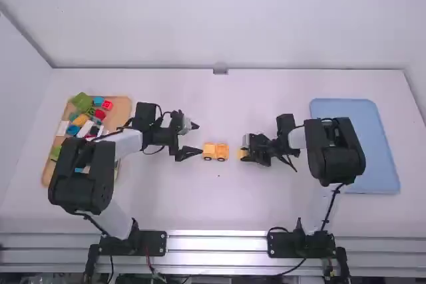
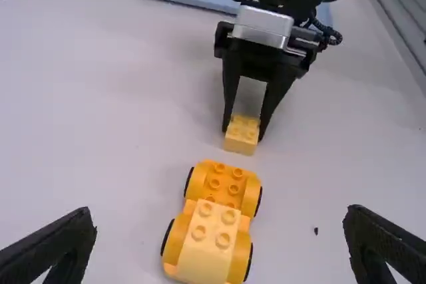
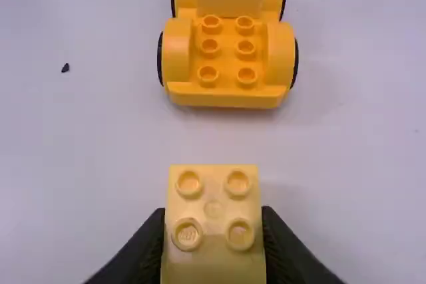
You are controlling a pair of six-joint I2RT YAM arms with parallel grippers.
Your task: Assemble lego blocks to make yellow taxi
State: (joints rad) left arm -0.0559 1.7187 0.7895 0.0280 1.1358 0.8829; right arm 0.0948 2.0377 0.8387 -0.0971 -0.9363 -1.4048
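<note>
We find the right pincer [image 1: 244,154] pinching a yellow block [image 3: 213,205] (four studs up) near the orange wheeled base [image 1: 215,157] on the table [image 1: 200,204]. Left pincer [image 1: 200,139] spread, near the base's block-topped end.

bright, even light | faint, soft-edged shadows on white table [image 1: 206,207] | pale glare along metal rail [image 1: 216,243]

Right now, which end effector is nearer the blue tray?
Right: the right end effector grips a yellow block between tray and wheeled base; the left end effector is open, beyond the base.
</note>
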